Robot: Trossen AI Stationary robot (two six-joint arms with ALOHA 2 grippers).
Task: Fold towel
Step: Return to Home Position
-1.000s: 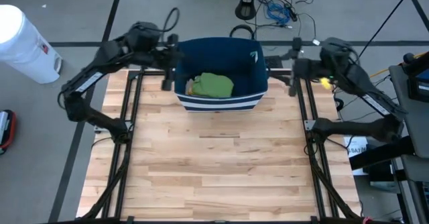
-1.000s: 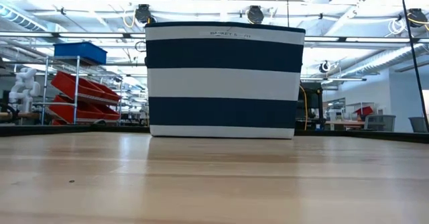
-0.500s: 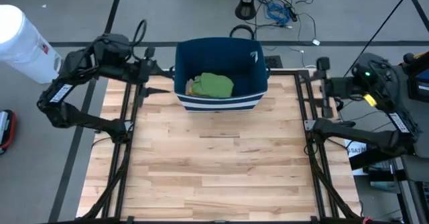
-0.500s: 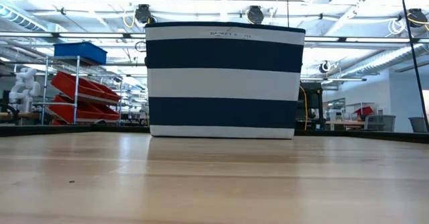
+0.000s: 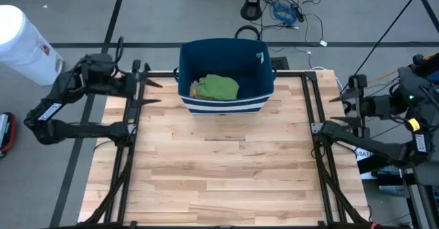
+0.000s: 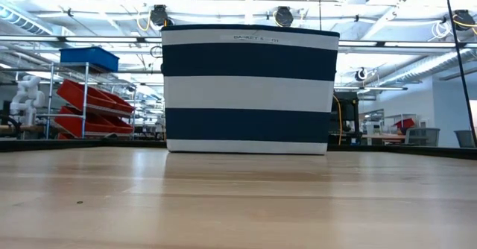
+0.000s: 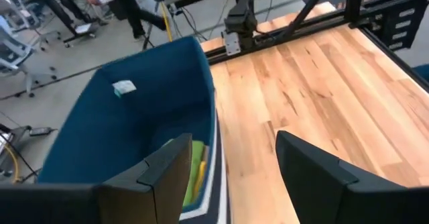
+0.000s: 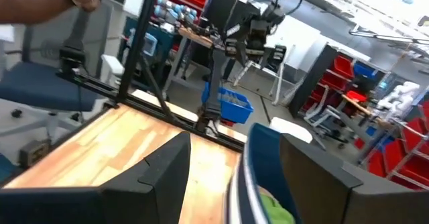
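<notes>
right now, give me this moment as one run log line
left jaws: open, empty, by left edge of table | right jaws: open, empty, by right edge | green towel: on top inside blue bin

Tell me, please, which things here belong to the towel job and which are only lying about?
Belong to the job:
blue bin; green towel inside it; yellow towel under that; left gripper and right gripper at the table's sides, jaws open.

Only lying about:
white container; floor cables; red shelf bins.

Bin (image 5: 223,104) blocks the far centre of the table (image 5: 219,181); near boards open. Left gripper (image 5: 152,92) overhangs far-left edge; right gripper (image 5: 337,93) seemingly just off right edge.
</notes>
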